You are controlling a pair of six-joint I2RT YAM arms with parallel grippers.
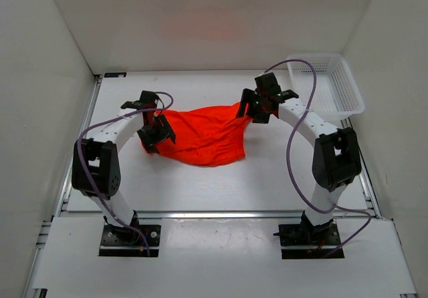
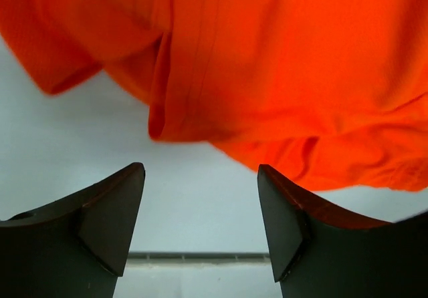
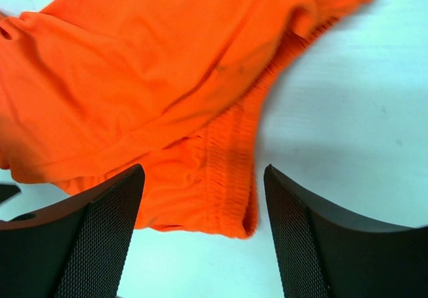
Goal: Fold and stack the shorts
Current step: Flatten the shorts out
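The orange-red shorts (image 1: 204, 135) lie rumpled on the white table between the two arms. My left gripper (image 1: 155, 131) is at their left edge, open and empty; in the left wrist view (image 2: 200, 201) the fabric (image 2: 281, 71) lies just beyond the fingertips. My right gripper (image 1: 257, 107) is at their far right corner, open and empty; in the right wrist view (image 3: 204, 204) the ribbed elastic waistband (image 3: 234, 158) lies between and just beyond the fingers. The white drawstring is hidden.
A white plastic mesh basket (image 1: 328, 87) stands at the back right corner, just right of the right arm. White walls enclose the table on the left, back and right. A metal rail (image 1: 214, 214) runs along the near table edge.
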